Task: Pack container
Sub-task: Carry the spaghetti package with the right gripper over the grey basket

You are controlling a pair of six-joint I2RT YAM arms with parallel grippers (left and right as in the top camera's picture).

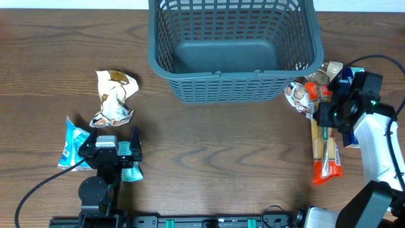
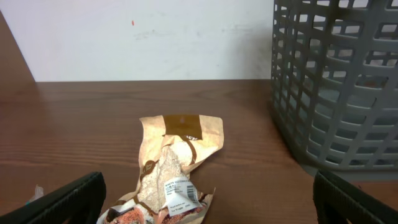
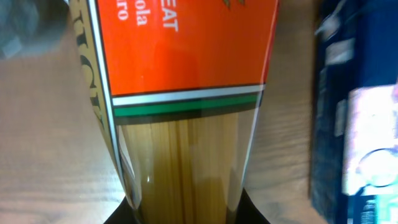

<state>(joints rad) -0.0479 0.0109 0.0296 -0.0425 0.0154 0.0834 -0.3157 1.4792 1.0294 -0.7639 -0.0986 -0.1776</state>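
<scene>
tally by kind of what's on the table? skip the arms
Basket: 1
Spaghetti pack: 1
Snack packets: 4: tan packet, light blue packet, white-and-brown packet, dark blue packet. The last two overlap, so that part is my best reading.
Total: 6

The left arm [image 1: 95, 190] is sitting at the near left, with its wrist pointing toward the far side. The left gripper [image 1: 105, 132] is holding its jaws spread wide, and its two fingers [image 2: 68, 199] are showing only at the bottom corners of the wrist view, with nothing between them. The right arm [image 1: 380, 152] is reaching up from the near right corner and bending leftward at the wrist. The right gripper [image 1: 324, 114] is pinching almost fully closed on a spaghetti packet [image 1: 326, 155], near its far end.
</scene>
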